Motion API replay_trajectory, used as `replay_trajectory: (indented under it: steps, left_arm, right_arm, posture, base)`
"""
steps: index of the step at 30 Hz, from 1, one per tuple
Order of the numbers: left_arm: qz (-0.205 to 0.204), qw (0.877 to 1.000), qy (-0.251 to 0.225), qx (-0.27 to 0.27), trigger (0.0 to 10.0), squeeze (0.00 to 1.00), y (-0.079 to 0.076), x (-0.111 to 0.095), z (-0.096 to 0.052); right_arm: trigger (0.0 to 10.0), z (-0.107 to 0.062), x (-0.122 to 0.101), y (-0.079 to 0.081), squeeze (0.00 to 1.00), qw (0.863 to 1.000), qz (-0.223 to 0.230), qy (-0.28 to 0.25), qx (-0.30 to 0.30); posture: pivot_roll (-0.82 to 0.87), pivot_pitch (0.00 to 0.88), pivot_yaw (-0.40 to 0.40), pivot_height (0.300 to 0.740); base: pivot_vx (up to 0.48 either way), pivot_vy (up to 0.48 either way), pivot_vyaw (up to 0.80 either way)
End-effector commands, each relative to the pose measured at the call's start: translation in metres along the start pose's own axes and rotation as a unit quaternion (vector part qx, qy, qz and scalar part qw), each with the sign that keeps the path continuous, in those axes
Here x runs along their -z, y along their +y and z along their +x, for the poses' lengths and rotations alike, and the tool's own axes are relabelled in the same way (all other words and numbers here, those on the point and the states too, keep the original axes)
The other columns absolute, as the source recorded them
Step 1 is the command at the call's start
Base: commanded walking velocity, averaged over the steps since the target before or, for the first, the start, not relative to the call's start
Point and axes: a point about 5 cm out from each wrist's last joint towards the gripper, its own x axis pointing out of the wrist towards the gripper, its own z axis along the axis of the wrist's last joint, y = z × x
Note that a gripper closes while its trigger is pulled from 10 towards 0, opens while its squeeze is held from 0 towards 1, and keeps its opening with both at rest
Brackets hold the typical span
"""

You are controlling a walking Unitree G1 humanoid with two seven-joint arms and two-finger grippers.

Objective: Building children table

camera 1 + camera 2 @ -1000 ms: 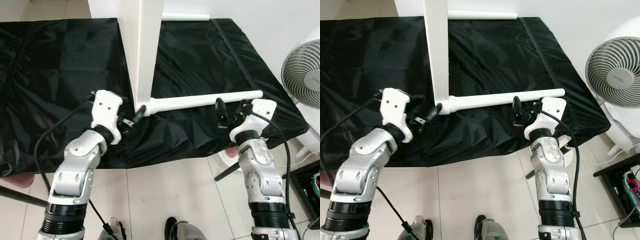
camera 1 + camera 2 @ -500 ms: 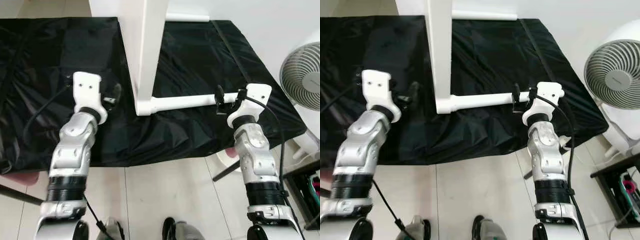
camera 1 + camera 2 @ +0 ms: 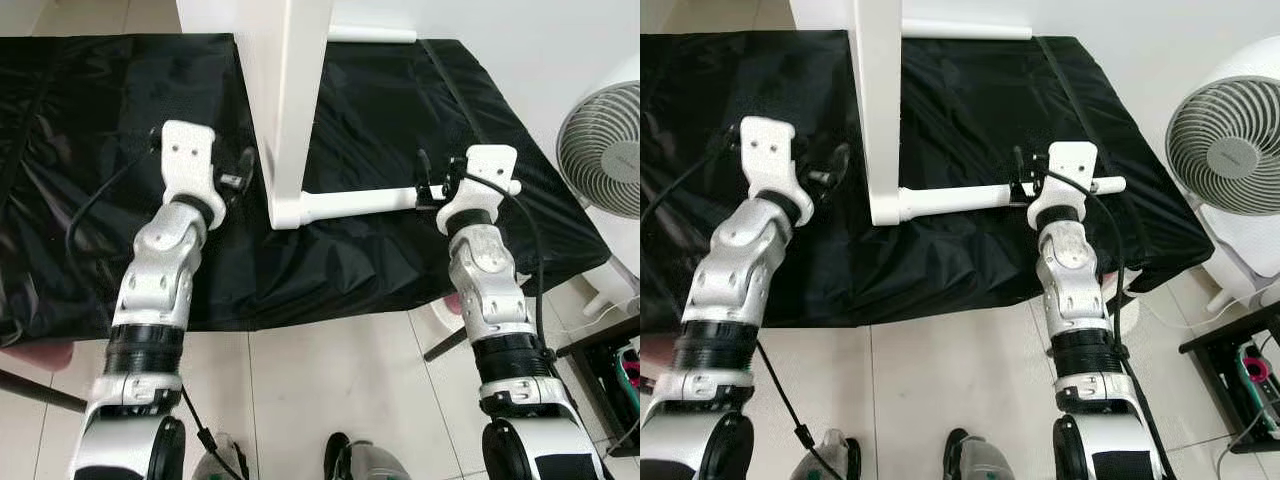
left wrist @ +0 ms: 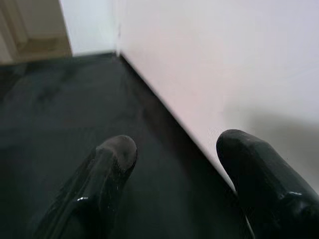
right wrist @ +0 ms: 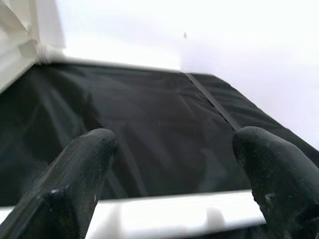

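A white tabletop panel stands on edge on a black cloth. One white leg juts out sideways from its lower corner, toward the right. My left gripper is open just left of the panel, with the panel's white face close beside one finger. My right gripper is open over the leg's outer half, and the white leg runs across beneath its two fingers. Another white leg lies at the cloth's far edge.
A white fan stands at the right, close to my right arm. A dark rack is at the lower right and a pink object at the lower left. Pale tiled floor lies in front of the cloth.
My left gripper left the leg's joint end and now sits beside the panel. My right gripper moved up and left onto the leg. The view shifted slightly.
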Motion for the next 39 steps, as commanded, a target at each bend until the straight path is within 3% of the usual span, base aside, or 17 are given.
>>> replay_trajectory:
  steps: [1, 3, 9, 11, 13, 14, 16, 26, 29, 33, 37, 39]
  left_arm:
    - [-0.002, 0.999, 0.010, -0.030, 10.0, 0.00, 0.001, 0.014, -0.002]
    - [-0.006, 0.999, 0.012, -0.036, 10.0, 0.00, -0.001, 0.023, 0.000]
    - [-0.001, 1.000, 0.002, -0.020, 10.0, 0.00, 0.001, 0.022, 0.010]
    - [-0.011, 1.000, -0.001, -0.021, 10.0, 0.00, 0.002, 0.021, 0.011]
    - [-0.057, 0.998, -0.015, -0.027, 10.0, 0.00, 0.003, 0.023, 0.010]
    - [-0.057, 0.998, -0.015, -0.027, 10.0, 0.00, 0.003, 0.023, 0.010]
    - [-0.018, 0.999, -0.016, -0.036, 10.0, 0.00, 0.002, 0.026, 0.007]
    - [-0.042, 0.997, -0.033, -0.048, 10.0, 0.00, -0.005, 0.037, -0.004]
    - [-0.045, 0.998, -0.033, -0.039, 10.0, 0.00, -0.010, 0.038, -0.007]
    - [-0.039, 0.998, -0.042, 0.011, 10.0, 0.00, -0.028, 0.037, -0.018]
    - [-0.030, 0.999, -0.041, 0.016, 10.0, 0.00, -0.031, 0.041, -0.020]
    - [-0.046, 0.998, -0.034, 0.015, 10.0, 0.00, -0.032, 0.048, -0.021]
  right_arm:
    - [10.0, -0.005, 0.011, -0.002, 0.00, 1.000, -0.004, 0.008, 0.004]
    - [10.0, -0.005, 0.016, -0.001, 0.00, 1.000, -0.002, 0.011, -0.001]
    - [10.0, -0.006, 0.019, 0.002, 0.00, 1.000, -0.011, -0.005, -0.005]
    - [10.0, -0.007, 0.020, 0.003, 0.00, 1.000, -0.012, -0.006, -0.006]
    - [10.0, -0.018, 0.031, 0.004, 0.00, 1.000, -0.005, 0.002, 0.002]
    - [10.0, -0.018, 0.031, 0.004, 0.00, 1.000, -0.005, 0.002, 0.002]
    - [10.0, -0.025, 0.034, 0.009, 0.00, 1.000, -0.016, -0.002, -0.003]
    - [10.0, -0.034, 0.036, 0.018, 0.00, 0.999, -0.030, -0.019, -0.010]
    - [10.0, -0.034, 0.035, 0.019, 0.00, 0.999, -0.034, -0.021, -0.014]
    - [10.0, -0.036, 0.037, 0.018, 0.00, 0.999, -0.033, -0.019, -0.012]
    - [10.0, -0.037, 0.039, 0.019, 0.00, 0.999, -0.029, -0.016, -0.013]
    - [10.0, -0.039, 0.040, 0.020, 0.00, 1.000, -0.020, -0.013, -0.016]
  posture:
    - [0.15, 0.153, -0.100, 0.740]
    - [0.16, 0.144, -0.111, 0.740]
    - [0.16, 0.112, -0.091, 0.740]
    - [0.16, 0.110, -0.086, 0.740]
    - [0.16, 0.094, -0.068, 0.740]
    - [0.16, 0.094, -0.068, 0.740]
    - [0.14, 0.072, -0.047, 0.740]
    - [0.12, 0.040, -0.031, 0.740]
    - [0.13, 0.033, -0.029, 0.740]
    - [0.13, 0.024, -0.031, 0.740]
    - [0.14, 0.020, -0.037, 0.740]
    - [0.13, 0.012, -0.044, 0.740]
  base:
    - [0.000, 0.000, 0.00]
    - [0.000, 0.000, 0.00]
    - [0.000, 0.000, 0.00]
    - [0.000, 0.000, 0.00]
    - [0.000, 0.000, 0.00]
    - [0.000, 0.000, 0.00]
    - [0.000, 0.000, 0.00]
    - [0.000, 0.000, 0.00]
    - [0.000, 0.000, 0.00]
    - [0.000, 0.000, 0.00]
    - [0.000, 0.000, 0.00]
    - [0.000, 0.000, 0.00]
